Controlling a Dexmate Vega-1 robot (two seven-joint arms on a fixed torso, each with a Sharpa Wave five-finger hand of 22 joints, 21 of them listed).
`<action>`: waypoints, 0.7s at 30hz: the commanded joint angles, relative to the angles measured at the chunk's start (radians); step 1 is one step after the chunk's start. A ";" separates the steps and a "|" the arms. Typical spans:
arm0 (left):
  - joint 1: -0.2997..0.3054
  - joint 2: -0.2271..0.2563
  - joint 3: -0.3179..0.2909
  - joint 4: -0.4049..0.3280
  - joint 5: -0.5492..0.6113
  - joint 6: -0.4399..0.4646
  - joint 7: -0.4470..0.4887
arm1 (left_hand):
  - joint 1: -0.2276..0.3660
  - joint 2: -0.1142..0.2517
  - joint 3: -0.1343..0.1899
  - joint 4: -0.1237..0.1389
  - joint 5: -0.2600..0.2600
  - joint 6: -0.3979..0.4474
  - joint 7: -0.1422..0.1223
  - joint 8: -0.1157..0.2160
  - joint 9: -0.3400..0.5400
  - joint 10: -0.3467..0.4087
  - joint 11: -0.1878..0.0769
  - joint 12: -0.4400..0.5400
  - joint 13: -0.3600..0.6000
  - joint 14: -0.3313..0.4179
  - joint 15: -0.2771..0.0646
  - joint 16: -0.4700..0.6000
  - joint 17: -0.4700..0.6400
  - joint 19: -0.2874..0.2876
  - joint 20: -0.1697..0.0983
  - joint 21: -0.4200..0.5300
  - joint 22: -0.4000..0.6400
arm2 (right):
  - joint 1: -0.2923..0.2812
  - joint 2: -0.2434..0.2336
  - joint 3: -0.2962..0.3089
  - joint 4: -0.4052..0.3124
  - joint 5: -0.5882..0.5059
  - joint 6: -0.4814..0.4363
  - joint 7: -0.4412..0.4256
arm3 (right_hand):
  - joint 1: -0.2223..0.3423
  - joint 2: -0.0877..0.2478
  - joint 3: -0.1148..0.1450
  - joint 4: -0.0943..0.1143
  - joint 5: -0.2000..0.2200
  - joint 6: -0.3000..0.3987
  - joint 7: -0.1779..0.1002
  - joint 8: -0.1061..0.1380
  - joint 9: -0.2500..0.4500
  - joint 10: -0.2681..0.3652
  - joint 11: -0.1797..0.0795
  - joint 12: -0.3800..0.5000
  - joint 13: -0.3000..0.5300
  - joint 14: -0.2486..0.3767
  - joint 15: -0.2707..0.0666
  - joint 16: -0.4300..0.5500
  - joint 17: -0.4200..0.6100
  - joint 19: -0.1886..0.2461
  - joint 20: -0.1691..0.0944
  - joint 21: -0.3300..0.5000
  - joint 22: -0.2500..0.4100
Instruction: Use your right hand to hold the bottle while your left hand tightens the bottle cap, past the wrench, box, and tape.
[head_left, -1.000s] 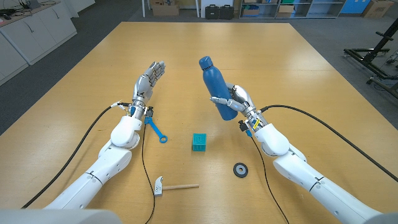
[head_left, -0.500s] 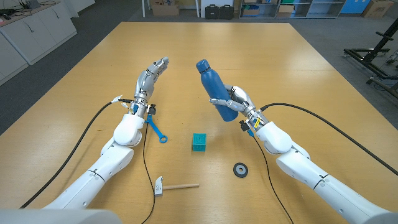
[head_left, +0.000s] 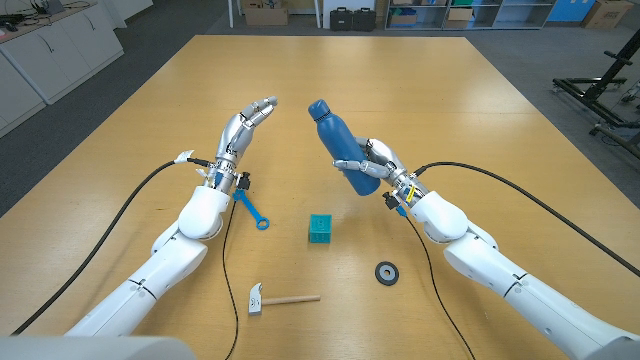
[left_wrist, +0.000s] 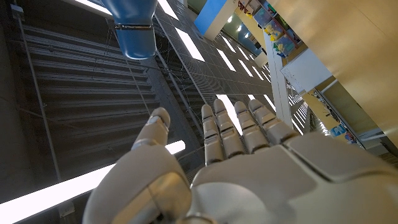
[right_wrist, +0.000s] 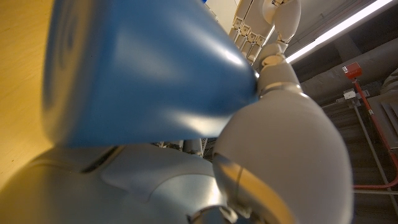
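Note:
My right hand (head_left: 374, 164) grips a blue bottle (head_left: 339, 143) around its lower body and holds it above the table, tilted with its cap (head_left: 317, 108) toward my left hand. The bottle (right_wrist: 143, 68) lies close against the right hand's palm in the right wrist view. My left hand (head_left: 243, 125) is raised a short way to the left of the cap, fingers straight and close together, holding nothing. From the left wrist, the bottle's top (left_wrist: 132, 28) hangs beyond the left hand (left_wrist: 217, 155).
A blue wrench (head_left: 250, 209) lies beside my left wrist. A small teal box (head_left: 320, 228) sits at the middle, a black tape roll (head_left: 387, 272) nearer on the right, and a hammer (head_left: 280, 299) near the front. Black cables trail from both arms.
My right hand has tipped the bottle further left, carrying its cap toward my left hand. My left hand has risen and reached right toward the cap.

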 joint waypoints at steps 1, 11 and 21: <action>0.048 0.022 -0.040 -0.065 0.079 0.039 0.050 | 0.060 -0.016 0.018 -0.002 0.002 0.012 -0.026 0.011 0.003 0.015 -0.033 -0.001 0.001 0.018 -0.109 -0.001 -0.001 0.013 -0.011 -0.002 0.001 | 0.012 0.000 -0.010 0.010 -0.001 -0.016 0.001 | 0.274 0.286 0.020 0.012 -0.002 0.249 -0.204 0.005 0.001 0.221 -0.213 -0.001 0.003 0.148 -0.230 -0.003 0.006 0.042 -0.171 0.011 0.004; 0.074 0.076 -0.071 -0.144 0.135 0.131 0.037 | 0.116 -0.043 0.026 -0.001 -0.003 0.005 -0.039 0.011 0.003 0.005 -0.047 -0.014 0.001 0.016 -0.115 -0.007 -0.001 0.015 -0.008 -0.004 0.001 | 0.002 -0.002 -0.003 0.016 -0.003 -0.014 -0.019 | 0.274 0.287 0.021 0.013 -0.003 0.250 -0.202 0.007 0.000 0.222 -0.216 -0.004 0.005 0.149 -0.230 -0.005 0.010 0.039 -0.171 0.015 0.004; 0.091 0.164 -0.110 -0.230 0.156 0.244 -0.028 | 0.178 -0.073 0.029 0.003 -0.013 -0.014 -0.050 0.006 0.003 -0.014 -0.063 -0.029 0.001 0.006 -0.114 -0.013 -0.002 0.008 -0.001 -0.010 0.000 | 0.007 0.000 -0.006 0.030 0.002 -0.018 -0.019 | 0.274 0.286 0.021 0.013 -0.003 0.250 -0.203 0.008 -0.001 0.224 -0.216 -0.008 0.005 0.150 -0.230 -0.007 0.013 0.036 -0.171 0.019 0.004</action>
